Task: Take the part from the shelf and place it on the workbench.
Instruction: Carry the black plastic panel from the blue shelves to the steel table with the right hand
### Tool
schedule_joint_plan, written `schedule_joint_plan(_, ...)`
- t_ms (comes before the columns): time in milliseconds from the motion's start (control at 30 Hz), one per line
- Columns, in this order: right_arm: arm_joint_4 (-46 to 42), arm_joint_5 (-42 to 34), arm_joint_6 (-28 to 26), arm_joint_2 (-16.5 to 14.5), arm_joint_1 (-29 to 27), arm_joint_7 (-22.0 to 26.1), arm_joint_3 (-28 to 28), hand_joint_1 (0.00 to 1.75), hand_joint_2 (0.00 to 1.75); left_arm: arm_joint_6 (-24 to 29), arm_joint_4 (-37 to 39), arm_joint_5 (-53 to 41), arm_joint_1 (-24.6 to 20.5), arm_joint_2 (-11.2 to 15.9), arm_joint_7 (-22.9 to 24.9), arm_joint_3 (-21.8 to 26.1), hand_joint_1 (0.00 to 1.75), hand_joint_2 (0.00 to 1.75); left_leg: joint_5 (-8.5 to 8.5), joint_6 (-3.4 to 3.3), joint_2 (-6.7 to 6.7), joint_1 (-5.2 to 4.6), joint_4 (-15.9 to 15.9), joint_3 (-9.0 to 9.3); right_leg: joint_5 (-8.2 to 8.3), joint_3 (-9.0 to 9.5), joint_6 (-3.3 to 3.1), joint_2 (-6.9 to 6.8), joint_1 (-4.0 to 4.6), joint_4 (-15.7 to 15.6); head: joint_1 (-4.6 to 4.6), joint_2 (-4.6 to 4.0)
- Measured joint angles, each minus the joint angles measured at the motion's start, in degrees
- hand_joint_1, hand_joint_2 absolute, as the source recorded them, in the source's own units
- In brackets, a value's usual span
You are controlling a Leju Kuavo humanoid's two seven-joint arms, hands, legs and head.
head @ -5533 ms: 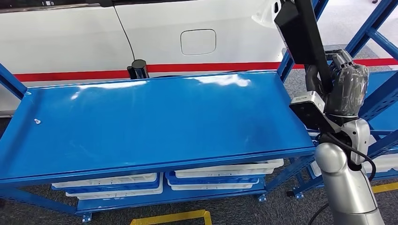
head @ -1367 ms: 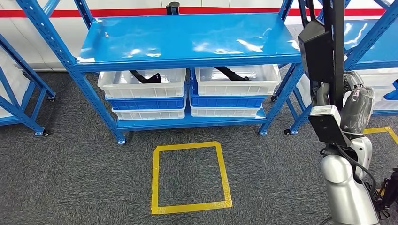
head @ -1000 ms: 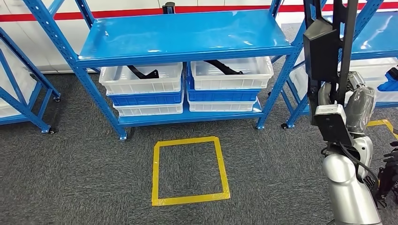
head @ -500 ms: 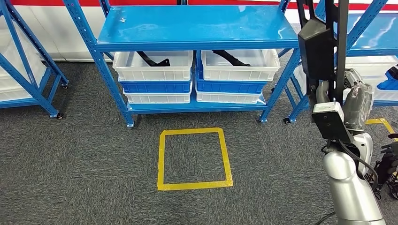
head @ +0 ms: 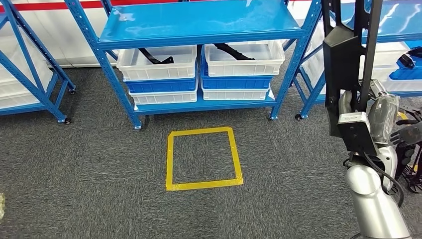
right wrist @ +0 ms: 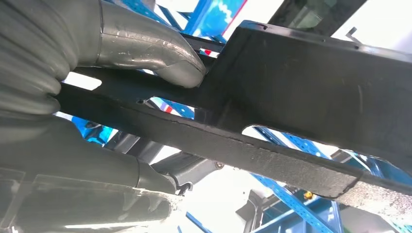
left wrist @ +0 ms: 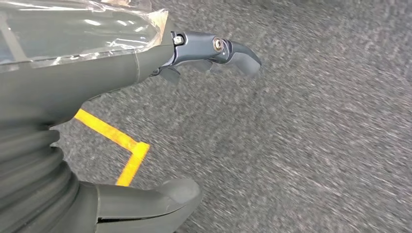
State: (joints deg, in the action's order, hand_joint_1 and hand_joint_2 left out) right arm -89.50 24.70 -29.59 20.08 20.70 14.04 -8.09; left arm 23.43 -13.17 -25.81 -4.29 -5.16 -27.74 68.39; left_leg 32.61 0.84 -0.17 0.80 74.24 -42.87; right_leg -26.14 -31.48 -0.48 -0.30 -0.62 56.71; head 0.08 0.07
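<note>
Camera view has shifted, shelf now farther up-frame; I see right hand (head: pixel 380 117) gripping long black metal bracket part (head: pixel 348 59) upright; left hand (left wrist: pixel 145 63) empty, fingers apart.

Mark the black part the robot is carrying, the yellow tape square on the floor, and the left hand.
black part (head: pixel 346 55), head view, on its broad upper plate.
yellow tape square (head: pixel 204 183), head view, on the near strip of tape.
left hand (left wrist: pixel 73 73), left wrist view, on the grey palm cover.

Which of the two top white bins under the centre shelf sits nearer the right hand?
The right-side white bin, holding a black part; the other white bin sits farther from the right hand.
</note>
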Motion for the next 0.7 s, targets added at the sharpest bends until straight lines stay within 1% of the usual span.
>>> schedule_joint_plan(33,0.0,0.0,0.0,0.0,-0.2,0.0,0.0,1.75,1.75,0.0,0.0,0.0,0.0,0.0,0.0,0.0,0.00,1.75,-0.69,-0.06,0.00,0.00,0.8,0.78,0.59,-0.82,0.08,0.01,0.11,0.1,0.00,0.00)
schedule_joint_plan(67,0.0,0.0,0.0,0.0,-0.4,0.0,0.0,1.75,1.75,0.0,0.0,0.0,0.0,0.0,0.0,0.0,0.00,1.75,-2.08,-0.24,0.00,-0.01,-0.7,2.67,1.08,-1.55,0.20,0.03,0.19,0.2,-0.01,0.00)
schedule_joint_plan(100,0.0,0.0,0.0,0.1,-0.5,0.0,0.0,1.75,1.75,0.0,0.0,0.0,0.0,0.0,0.0,0.0,0.00,1.75,-3.33,-0.55,-0.03,-0.05,-4.0,5.59,1.51,-2.17,0.37,0.05,0.24,0.4,-0.02,0.00)
schedule_joint_plan(133,0.0,0.0,0.0,0.1,-0.5,0.0,0.0,1.75,1.75,-0.1,0.0,0.0,0.0,0.1,-0.1,0.0,0.00,1.75,-3.79,-0.94,-0.07,-0.17,-8.3,8.91,1.88,-2.72,0.57,0.07,0.35,0.6,-0.02,0.00)
schedule_joint_plan(167,0.0,0.0,-0.1,0.2,-0.5,0.0,0.1,1.75,1.75,-0.2,0.0,0.0,0.0,0.2,-0.1,0.0,0.00,1.75,-3.70,-1.31,-0.12,-0.30,-12.2,11.72,2.20,-3.12,0.85,0.03,0.45,0.8,0.01,0.00)
schedule_joint_plan(200,0.0,-0.1,-0.2,0.3,-0.6,0.0,0.1,1.75,1.75,-0.3,0.0,-0.1,-0.1,0.3,-0.2,0.0,0.00,1.75,-3.27,-1.64,-0.16,-0.50,-15.0,13.54,2.56,-3.40,1.21,-0.06,0.51,0.9,0.03,0.00)
schedule_joint_plan(233,0.0,-0.2,-0.3,0.4,-0.7,0.1,0.2,1.75,1.75,-0.3,0.0,-0.1,-0.1,0.3,-0.3,0.0,0.00,1.75,-2.91,-1.94,-0.17,-0.74,-16.4,14.23,2.94,-3.60,1.63,-0.16,0.52,1.0,0.04,0.00)
schedule_joint_plan(267,-0.1,-0.3,-0.3,0.6,-0.9,0.1,0.2,1.75,1.75,-0.4,0.0,-0.2,-0.1,0.3,-0.3,0.0,0.00,1.75,-3.17,-2.28,-0.15,-0.87,-16.9,14.02,3.42,-3.72,2.10,-0.26,0.53,0.9,0.06,0.00)
schedule_joint_plan(300,-0.1,-0.4,-0.4,0.7,-1.1,0.1,0.3,1.75,1.75,-0.4,0.0,-0.2,-0.1,0.2,-0.3,0.0,0.00,1.75,-3.75,-2.68,-0.02,-0.85,-17.1,13.71,3.57,-4.01,2.44,-0.27,0.49,0.9,0.01,0.00)
schedule_joint_plan(333,-0.1,-0.6,-0.5,0.8,-1.3,0.2,0.3,1.75,1.75,-0.4,0.0,-0.2,-0.1,0.1,-0.3,0.0,0.00,1.75,-4.47,-3.20,0.11,-0.75,-17.5,13.25,2.93,-4.58,2.53,-0.22,0.51,1.6,0.08,0.00)
schedule_joint_plan(367,-0.2,-0.6,-0.6,1.0,-1.4,0.2,0.4,1.75,1.75,-0.3,0.1,-0.2,-0.1,0.1,-0.4,0.0,0.00,1.75,-5.30,-3.60,0.27,-0.58,-17.8,12.62,1.39,-5.43,2.40,-0.11,0.56,3.1,0.25,0.00)
schedule_joint_plan(400,-0.2,-0.7,-0.7,1.1,-1.4,0.2,0.5,1.75,1.75,-0.2,0.1,-0.1,-0.2,0.0,-0.4,0.0,0.00,1.75,-6.11,-3.83,0.44,-0.44,-17.9,11.93,-0.97,-6.55,2.13,-0.01,0.48,5.9,0.41,0.00)
schedule_joint_plan(433,-0.1,-0.7,-0.8,1.1,-1.5,0.2,0.5,1.75,1.75,-0.1,0.1,-0.1,-0.2,-0.1,-0.4,0.0,0.00,1.75,-6.83,-3.96,0.54,-0.43,-17.9,11.00,-3.51,-7.71,1.96,0.07,0.41,9.6,0.59,0.00)
schedule_joint_plan(467,-0.1,-0.7,-0.8,1.1,-1.6,0.2,0.5,1.75,1.75,0.0,0.1,-0.1,-0.2,-0.2,-0.5,0.0,0.00,1.75,-7.54,-3.88,0.65,-0.42,-17.9,10.09,-5.44,-8.58,2.07,0.11,0.23,13.5,0.69,0.00)
schedule_joint_plan(500,-0.1,-0.7,-0.8,1.1,-1.6,0.2,0.5,1.75,1.75,0.1,0.1,0.0,-0.2,-0.3,-0.5,0.0,0.00,1.75,-8.23,-3.77,0.75,-0.38,-17.8,9.18,-6.34,-8.90,2.50,0.11,-0.01,16.4,0.71,0.00)
schedule_joint_plan(533,-0.1,-0.7,-0.8,1.1,-1.7,0.2,0.5,1.75,1.75,0.1,0.1,0.0,-0.2,-0.4,-0.5,0.0,0.00,1.75,-8.90,-3.59,0.83,-0.30,-17.8,8.29,-6.11,-8.37,3.22,0.11,-0.28,17.6,0.72,0.00)
schedule_joint_plan(567,-0.1,-0.7,-0.8,1.1,-1.7,0.2,0.5,1.75,1.75,0.1,0.1,0.0,-0.2,-0.4,-0.5,0.0,0.00,1.75,-9.56,-3.33,0.88,-0.16,-17.7,7.43,-5.05,-6.78,4.11,0.10,-0.62,16.6,0.72,0.00)
schedule_joint_plan(600,-0.1,-0.7,-0.8,1.1,-1.7,0.2,0.5,1.75,1.75,0.1,0.1,0.0,-0.2,-0.5,-0.5,0.0,0.00,1.75,-10.19,-2.98,0.90,0.00,-17.6,6.61,-3.80,-4.17,4.95,0.09,-0.99,13.6,0.72,0.00)
schedule_joint_plan(633,-0.1,-0.7,-0.8,1.1,-1.6,0.2,0.5,1.75,1.75,0.0,0.1,0.0,-0.2,-0.5,-0.6,0.0,0.00,1.75,-10.74,-2.56,0.91,0.07,-17.4,5.89,-3.31,-1.01,5.58,0.10,-1.33,9.3,0.77,0.00)
schedule_joint_plan(667,-0.1,-0.7,-0.8,1.1,-1.4,0.2,0.5,1.75,1.75,-0.1,0.1,0.1,-0.2,-0.4,-0.6,0.0,0.00,1.75,-11.26,-2.11,0.88,0.06,-17.1,5.31,-3.58,1.98,5.68,0.20,-1.33,5.0,0.80,0.00)
schedule_joint_plan(700,-0.1,-0.7,-0.8,1.1,-1.3,0.2,0.5,1.75,1.75,-0.2,0.0,0.1,-0.2,-0.4,-0.7,0.0,0.00,1.75,-11.78,-1.72,0.84,-0.07,-16.9,4.94,-4.22,3.89,5.50,0.23,-1.27,1.9,0.81,0.00)
